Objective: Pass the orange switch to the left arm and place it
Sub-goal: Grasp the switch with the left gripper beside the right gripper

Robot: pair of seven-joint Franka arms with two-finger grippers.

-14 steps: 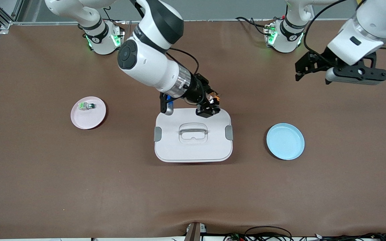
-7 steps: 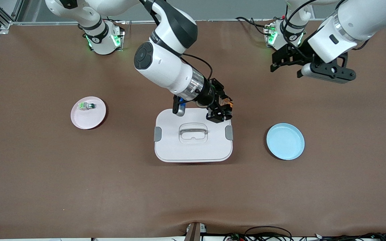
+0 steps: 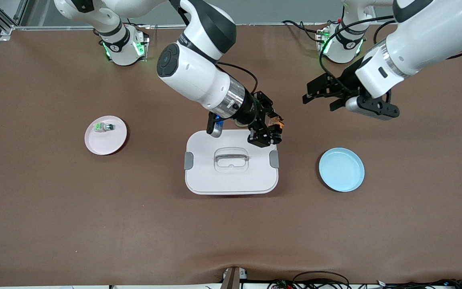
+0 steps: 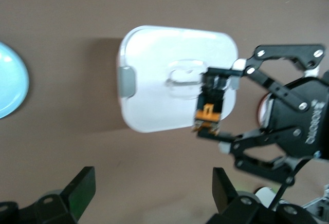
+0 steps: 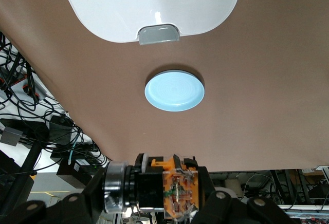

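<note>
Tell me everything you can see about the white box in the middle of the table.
The box is a white rounded-rectangular container that looks like plastic. It has a grey latch on each short side and a clear recessed handle in its lid. It lies flat and closed on the brown table, between the pink plate and the blue plate. The right gripper, shut on the orange switch, hangs above one corner; nothing visibly touches the box.

table: plain brown
box: white, grey latches, clear handle
switch in my right gripper: orange, black body
my grippers: black; left gripper too
my arms: white, black joints
plates: pink; light blue
second switch: white, green cap
</note>
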